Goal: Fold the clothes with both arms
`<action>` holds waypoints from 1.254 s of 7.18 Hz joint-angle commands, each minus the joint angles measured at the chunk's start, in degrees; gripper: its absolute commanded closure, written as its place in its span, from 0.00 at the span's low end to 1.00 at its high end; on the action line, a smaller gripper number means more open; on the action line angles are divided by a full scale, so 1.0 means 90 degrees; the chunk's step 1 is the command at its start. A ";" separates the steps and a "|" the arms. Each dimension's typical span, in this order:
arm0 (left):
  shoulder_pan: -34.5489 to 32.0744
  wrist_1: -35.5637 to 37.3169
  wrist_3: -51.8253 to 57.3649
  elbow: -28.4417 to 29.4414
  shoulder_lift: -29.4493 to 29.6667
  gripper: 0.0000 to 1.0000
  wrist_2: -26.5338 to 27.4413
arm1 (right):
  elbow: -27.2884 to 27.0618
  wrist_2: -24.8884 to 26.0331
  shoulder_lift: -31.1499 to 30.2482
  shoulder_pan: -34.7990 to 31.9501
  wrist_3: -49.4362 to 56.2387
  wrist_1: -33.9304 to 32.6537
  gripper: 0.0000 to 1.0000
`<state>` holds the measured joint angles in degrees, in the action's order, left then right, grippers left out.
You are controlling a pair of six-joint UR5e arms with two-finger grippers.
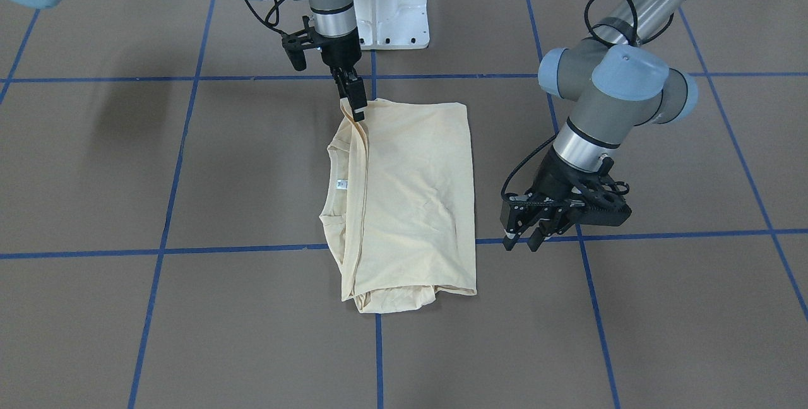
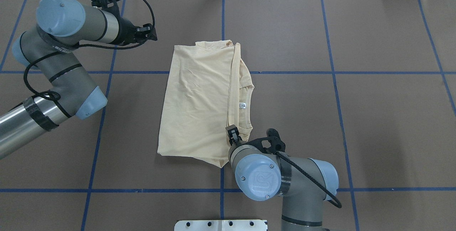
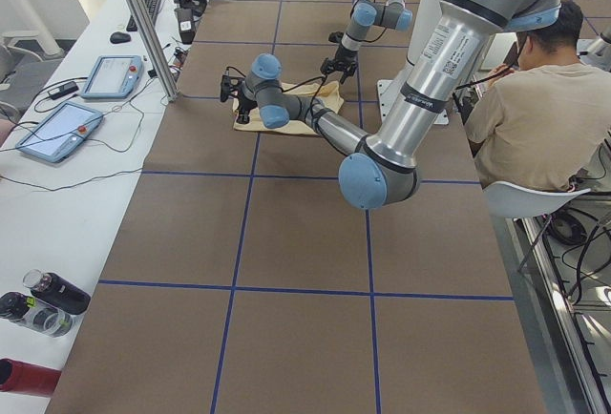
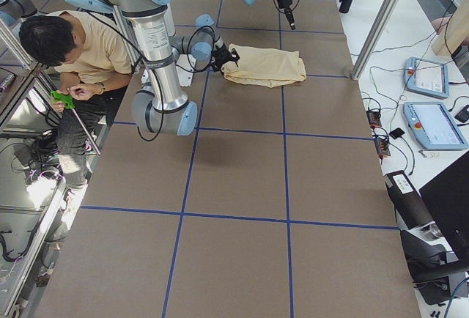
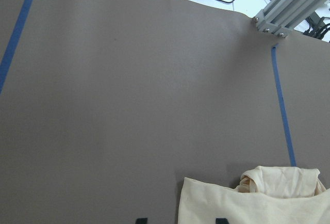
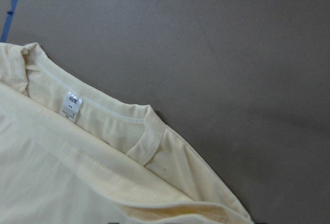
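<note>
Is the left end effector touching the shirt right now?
No. In the front-facing view the left end effector hangs over bare table beside the shirt, with a clear gap between them.

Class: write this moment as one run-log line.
shirt: folded, flat on table | right gripper: on its edge | left gripper: off shirt

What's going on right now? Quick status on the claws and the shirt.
Right gripper open at the T-shirt edge near the collar. Left gripper open, hovering clear beside it. Shirt folded into a rectangle, neck label showing. Nothing in the way.
</note>
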<state>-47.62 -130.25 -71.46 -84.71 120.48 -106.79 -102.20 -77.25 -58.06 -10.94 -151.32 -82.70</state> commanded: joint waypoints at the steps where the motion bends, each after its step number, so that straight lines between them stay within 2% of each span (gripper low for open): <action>1: 0.0008 0.0000 -0.0028 -0.0002 0.0002 0.47 0.0000 | 0.0242 0.0019 0.0094 0.0005 -0.0052 -0.0010 0.14; 2: 0.0008 0.0000 -0.0028 -0.0012 0.0002 0.47 0.0000 | 0.0320 0.0019 0.0094 0.0053 -0.0052 -0.0029 0.16; 4: 0.0009 0.0010 -0.0038 -0.0002 0.0002 0.47 0.0000 | 0.0330 0.0009 0.0104 0.0063 -0.0052 -0.0039 0.29; 9: 0.0018 0.0039 -0.0048 0.0008 0.0031 0.47 0.0000 | 0.0193 -0.0098 0.0113 0.0112 -0.0052 -0.0410 0.29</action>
<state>-47.46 -129.91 -71.93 -84.67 120.74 -106.79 -100.33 -77.82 -57.05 -10.00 -151.79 -85.95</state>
